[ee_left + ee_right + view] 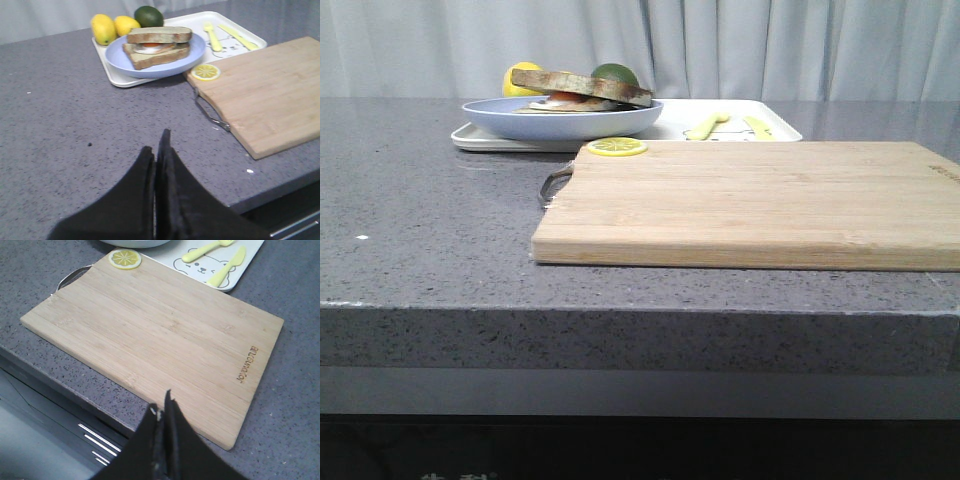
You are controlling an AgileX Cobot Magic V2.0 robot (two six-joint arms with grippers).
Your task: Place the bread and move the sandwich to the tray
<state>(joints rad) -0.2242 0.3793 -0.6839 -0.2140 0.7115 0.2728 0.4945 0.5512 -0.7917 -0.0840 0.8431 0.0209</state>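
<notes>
Both hands are fully closed and hold nothing. The left hand (156, 150) is over bare surface (60, 130), well short of the tray (112, 75). The right hand (162, 412) is over the near edge of the cutting board (160, 335).

The bread (159, 35) lies on top of the egg slice, so the sandwich (156, 49) is assembled on its plate (197, 55). The plate sits on the tray, ahead of the left hand and within the tray's edges.

By this layout, placement appears complete. Remaining step, as a judgement: keep both hands clear of the plate. Any retreat should go up and back, away from the rim, to avoid tipping the plate or shifting the top slice.
</notes>
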